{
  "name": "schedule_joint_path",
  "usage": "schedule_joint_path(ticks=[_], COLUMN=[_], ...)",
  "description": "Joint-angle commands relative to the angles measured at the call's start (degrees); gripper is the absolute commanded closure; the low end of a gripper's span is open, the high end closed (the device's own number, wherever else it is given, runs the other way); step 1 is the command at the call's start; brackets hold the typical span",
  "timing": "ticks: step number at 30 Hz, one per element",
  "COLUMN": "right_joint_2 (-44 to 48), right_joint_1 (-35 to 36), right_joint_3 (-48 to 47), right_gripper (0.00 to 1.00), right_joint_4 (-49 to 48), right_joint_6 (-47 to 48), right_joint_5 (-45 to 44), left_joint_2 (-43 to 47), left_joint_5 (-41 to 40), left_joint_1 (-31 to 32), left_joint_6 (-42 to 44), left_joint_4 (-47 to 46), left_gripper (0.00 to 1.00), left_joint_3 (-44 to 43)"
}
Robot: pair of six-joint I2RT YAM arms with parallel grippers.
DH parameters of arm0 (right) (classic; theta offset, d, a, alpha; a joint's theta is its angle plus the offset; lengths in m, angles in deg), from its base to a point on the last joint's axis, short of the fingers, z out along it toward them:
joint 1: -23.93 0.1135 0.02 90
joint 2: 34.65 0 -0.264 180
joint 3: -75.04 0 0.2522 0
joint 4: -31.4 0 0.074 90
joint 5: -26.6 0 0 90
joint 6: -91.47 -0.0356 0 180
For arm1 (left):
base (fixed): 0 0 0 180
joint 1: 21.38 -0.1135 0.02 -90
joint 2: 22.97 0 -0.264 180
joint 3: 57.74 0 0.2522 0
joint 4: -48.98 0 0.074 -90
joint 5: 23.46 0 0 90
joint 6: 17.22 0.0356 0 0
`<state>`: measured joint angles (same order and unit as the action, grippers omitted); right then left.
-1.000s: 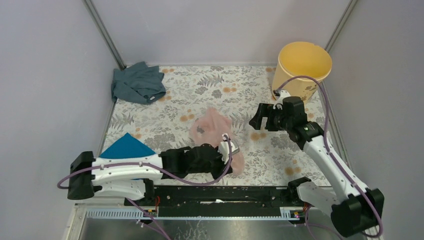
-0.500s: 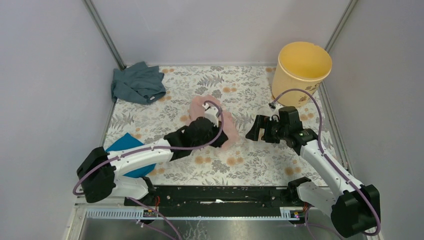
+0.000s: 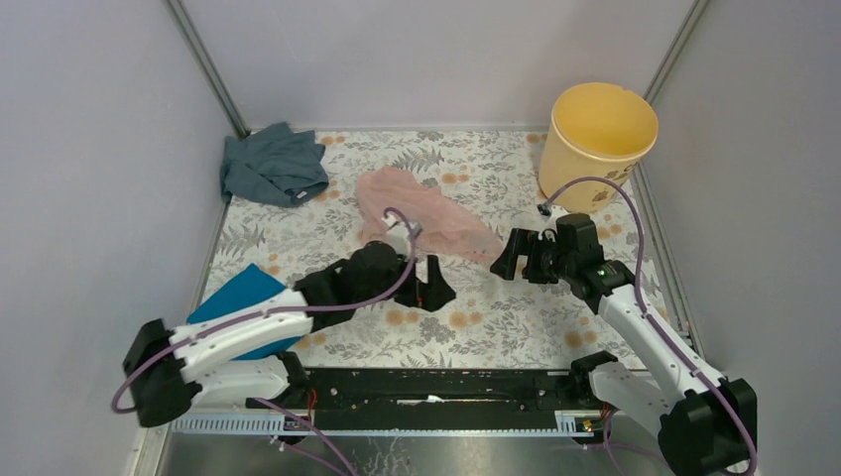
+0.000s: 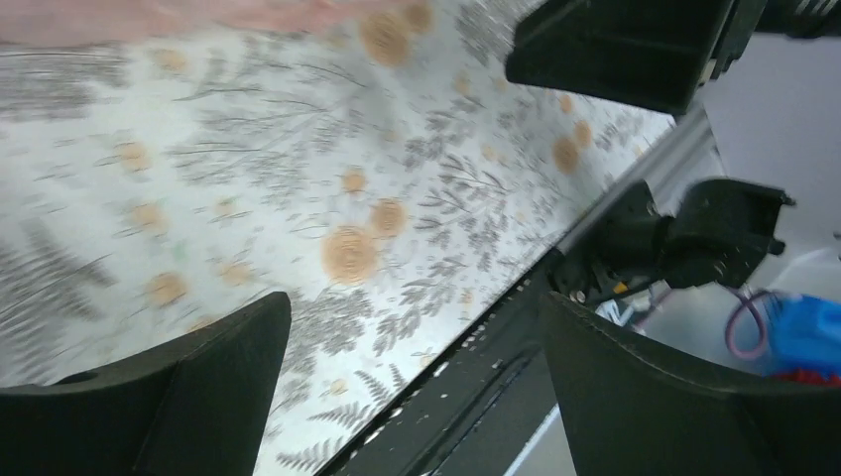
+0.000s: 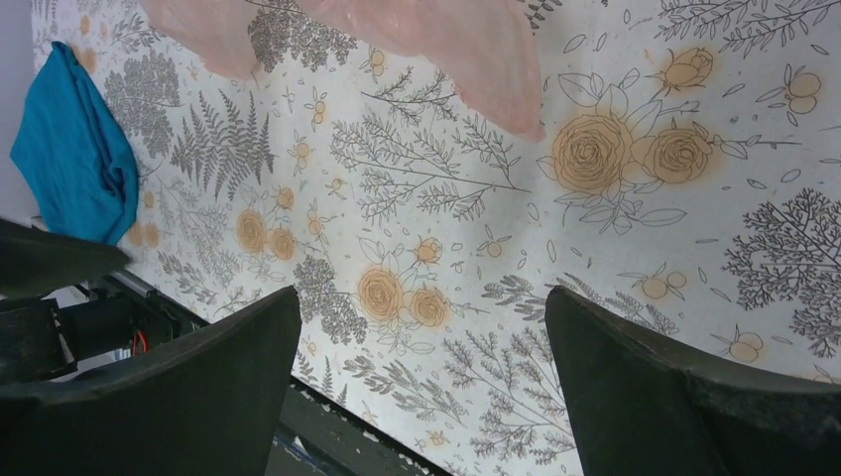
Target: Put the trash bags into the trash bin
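Top external view, pink trash bag [image 3: 426, 210] spread on floral tabletop [image 3: 496, 327], left hand [image 3: 436, 283] and right hand [image 3: 506, 260] open, empty

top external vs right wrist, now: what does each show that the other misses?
Top external only: the yellow bucket standing at the far right corner, and the grey-blue cloth at the far left. Right wrist only: a close look between the open fingers of the right gripper, with just bare floral table cover under them. Both: the pink bag lying loose on that cover, outside the bucket, and the teal cloth.
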<state>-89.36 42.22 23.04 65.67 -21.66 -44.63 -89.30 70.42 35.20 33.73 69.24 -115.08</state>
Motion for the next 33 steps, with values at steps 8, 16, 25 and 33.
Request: schedule_joint_path(ticks=[8, 16, 25, 33], right_joint_2=[-13.85, -19.87, -29.14, -24.12], right_joint_1=[0.08, -1.31, -1.58, -1.43], right_joint_3=[1.00, 9.36, 7.35, 6.81], right_gripper=[0.02, 0.08, 0.34, 0.85], right_joint_4=[-21.40, -40.86, -46.92, -42.28], right_joint_6=[-4.00, -16.84, -16.04, -10.16], right_joint_5=[-0.88, -4.06, -1.71, -3.30], left_joint_2=[7.17, -7.90, -17.28, -21.14], left_joint_5=[-21.76, -22.59, -8.15, 0.12], left_joint_1=[-6.99, -13.51, -22.62, -24.76], left_joint_6=[-1.78, 3.15, 4.16, 5.47], left_joint_4=[13.96, 5.55, -5.19, -10.54], left_gripper=[0.01, 0.07, 0.06, 0.71], left_joint_3=[1.72, -1.52, -0.92, -3.09])
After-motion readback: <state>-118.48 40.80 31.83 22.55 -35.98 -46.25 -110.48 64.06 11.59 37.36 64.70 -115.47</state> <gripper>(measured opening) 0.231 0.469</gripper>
